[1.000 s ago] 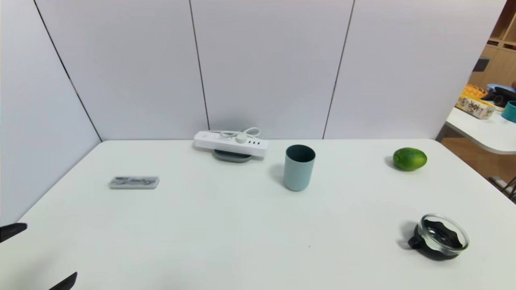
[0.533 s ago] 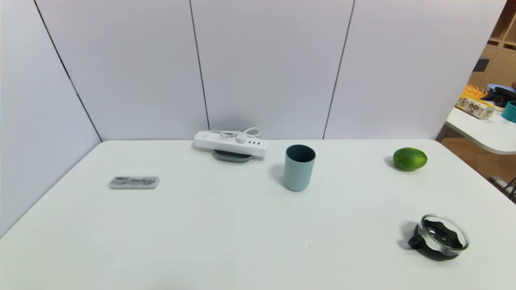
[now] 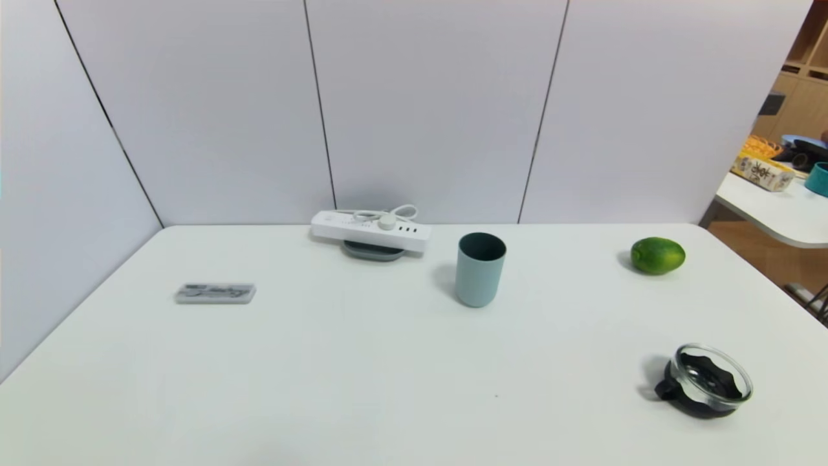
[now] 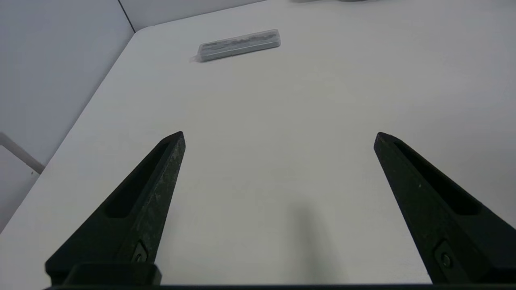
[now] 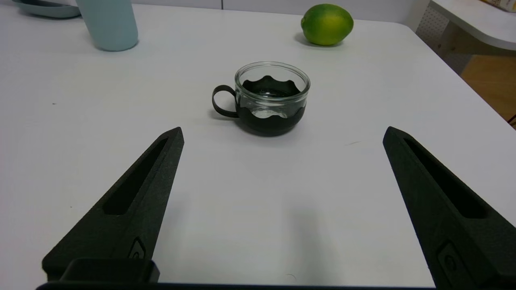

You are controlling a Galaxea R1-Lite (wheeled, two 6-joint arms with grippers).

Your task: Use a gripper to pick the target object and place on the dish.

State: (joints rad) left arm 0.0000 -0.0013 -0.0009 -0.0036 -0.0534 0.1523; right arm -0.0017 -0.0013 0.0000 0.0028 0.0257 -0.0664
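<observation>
We see the white power strip (image 3: 370, 230) lying across the small grey-blue dish (image 3: 374, 251) at the far edge of the counter (image 3: 362, 362), near the wall. The blue-grey cup (image 3: 479, 268) and the glass bowl (image 5: 272, 96) hold nothing. Our left end effector (image 4: 278, 139) hovers low over bare counter, fingers spread wide; the right end effector (image 5: 282, 135) is equally released, facing the bowl.

Even, bright, diffuse overhead light. Soft short shadows fall left of the cup (image 3: 480, 268) and glass bowl (image 3: 709, 380) on the counter (image 3: 362, 362). Head view soft, smeared; wall panels bow toward edges.
</observation>
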